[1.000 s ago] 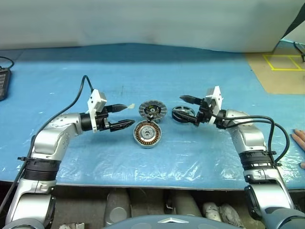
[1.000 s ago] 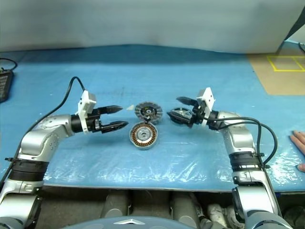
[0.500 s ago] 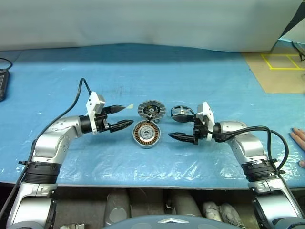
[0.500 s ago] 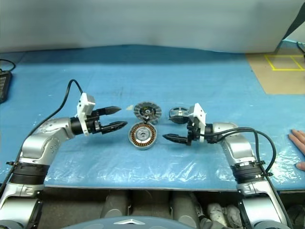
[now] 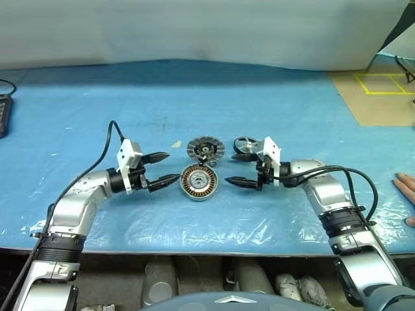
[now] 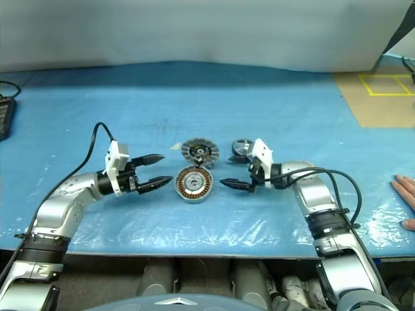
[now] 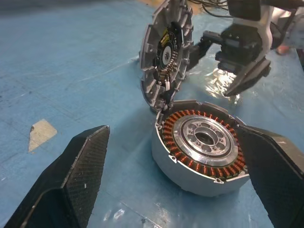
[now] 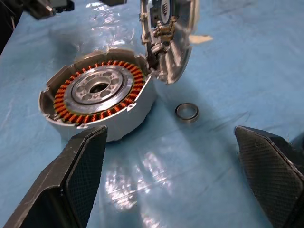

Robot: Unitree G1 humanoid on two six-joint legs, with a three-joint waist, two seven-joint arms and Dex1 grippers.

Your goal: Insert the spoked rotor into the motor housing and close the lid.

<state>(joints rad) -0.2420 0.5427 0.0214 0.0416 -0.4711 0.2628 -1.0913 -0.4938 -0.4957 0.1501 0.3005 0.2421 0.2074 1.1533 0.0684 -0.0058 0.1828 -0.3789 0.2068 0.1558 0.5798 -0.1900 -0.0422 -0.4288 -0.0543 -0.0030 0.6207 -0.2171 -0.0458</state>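
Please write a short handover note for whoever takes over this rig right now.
Left gripper: open, empty, just left of the motor housing.
Right gripper: open, empty, just right of the housing.
Housing: on the blue table, windings up, nothing inside it.
Lid: propped open, standing at the housing's far edge.
Spoked rotor: on the table right of the lid, beyond the right gripper.
Small loose ring: on the table beside the housing.
Done: nothing fitted.
Left: pick up the rotor, seat it in the housing, close the lid.
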